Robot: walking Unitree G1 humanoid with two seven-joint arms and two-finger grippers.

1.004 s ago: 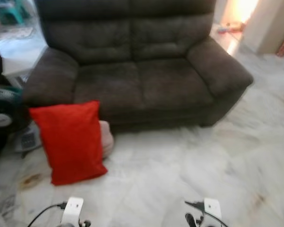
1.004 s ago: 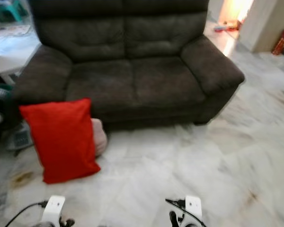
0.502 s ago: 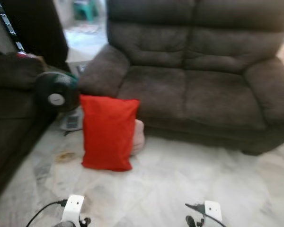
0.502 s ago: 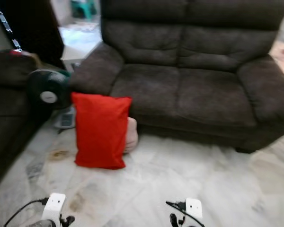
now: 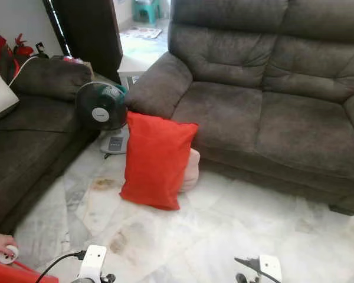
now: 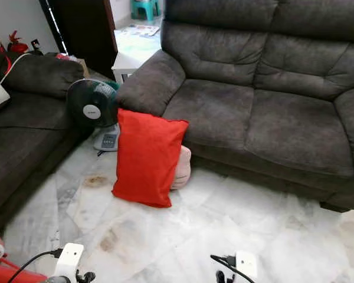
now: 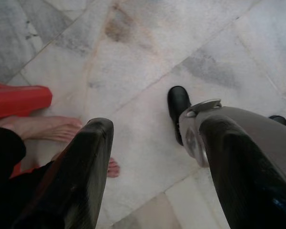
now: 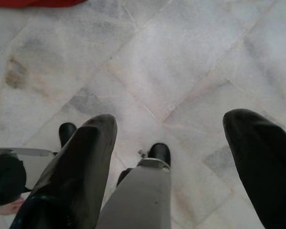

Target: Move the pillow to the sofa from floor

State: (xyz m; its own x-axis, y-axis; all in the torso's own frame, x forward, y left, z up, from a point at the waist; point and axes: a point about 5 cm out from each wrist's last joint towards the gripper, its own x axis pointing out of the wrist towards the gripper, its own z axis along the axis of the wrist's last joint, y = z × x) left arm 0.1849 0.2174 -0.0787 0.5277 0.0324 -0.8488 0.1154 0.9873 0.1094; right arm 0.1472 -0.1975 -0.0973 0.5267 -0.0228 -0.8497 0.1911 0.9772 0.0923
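Note:
The red pillow [image 5: 156, 159] stands upright on the marble floor [image 5: 224, 236], leaning back on a pale pink cushion [image 5: 192, 170] at the front of the dark brown sofa [image 5: 271, 112], near its left armrest. The sofa's seat is bare. Both arms hang low at my sides, well short of the pillow; their white wrist parts show at the bottom of the eye views. In the left wrist view my left gripper [image 7: 155, 125] is open over bare floor. My right gripper [image 8: 174, 119] is also open, with nothing between its fingers.
A green floor fan [image 5: 100, 107] stands left of the pillow. A second dark sofa [image 5: 29, 135] runs along the left. A person's hand [image 5: 0, 243] and a red plastic object are at the lower left, and a bare foot [image 7: 43, 128] is beside my left gripper.
The camera has swung to the left, bringing the fan, the second sofa and the person's hand into view. The pillow has stayed in place and both grippers hang as before.

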